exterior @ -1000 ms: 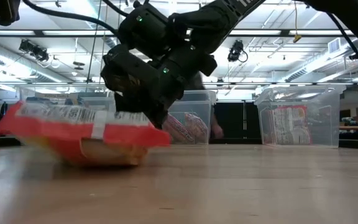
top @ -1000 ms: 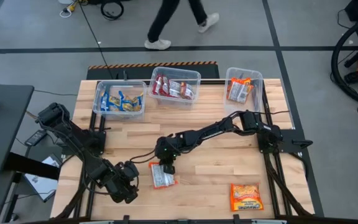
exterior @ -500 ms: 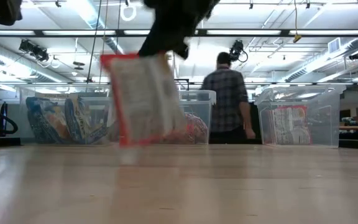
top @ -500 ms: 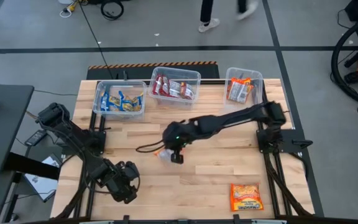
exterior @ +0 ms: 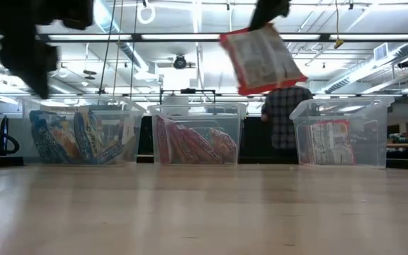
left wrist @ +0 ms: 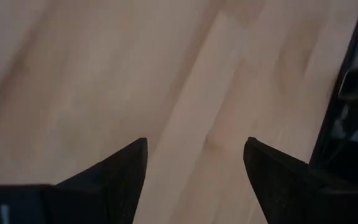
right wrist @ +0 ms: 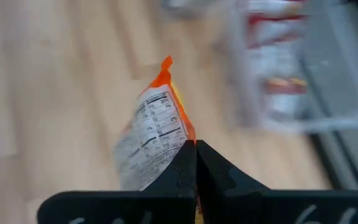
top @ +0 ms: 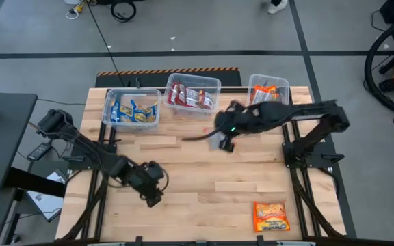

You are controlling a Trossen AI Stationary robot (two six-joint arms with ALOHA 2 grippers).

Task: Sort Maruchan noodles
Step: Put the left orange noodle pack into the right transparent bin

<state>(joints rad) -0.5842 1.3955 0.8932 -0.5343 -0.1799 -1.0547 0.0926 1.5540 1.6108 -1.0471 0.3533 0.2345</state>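
Observation:
My right gripper (top: 226,141) is shut on an orange-edged Maruchan noodle packet (exterior: 261,61), whose white printed back (right wrist: 154,146) faces the wrist camera. It hangs high over the table's middle, in front of the tubs. My left gripper (top: 153,194) stands open over bare wood near the table's front left, nothing between its fingers (left wrist: 123,171). Another orange packet (top: 271,215) lies flat at the front right. More packets fill the three clear tubs along the far edge. My right gripper pinches the packet's upper end (right wrist: 182,140) between its two shut fingers, coming at it slanting down from above. The packet hangs tilted below the fingers, its lower edge (exterior: 271,83) well clear of the table.
Three clear tubs stand along the far edge: the left (top: 132,109) with blue-yellow packets, the middle (top: 192,96) with dark red ones, the right (top: 269,93) with orange ones. A person (exterior: 283,120) stands beyond the table. Bare wood lies between the two arms.
My right gripper has lifted the packet off the table's middle and carried it up and toward the far right, nearer the tubs. The packet has gone from lying flat to hanging below the fingers. My left gripper has shifted toward the table's right, still open.

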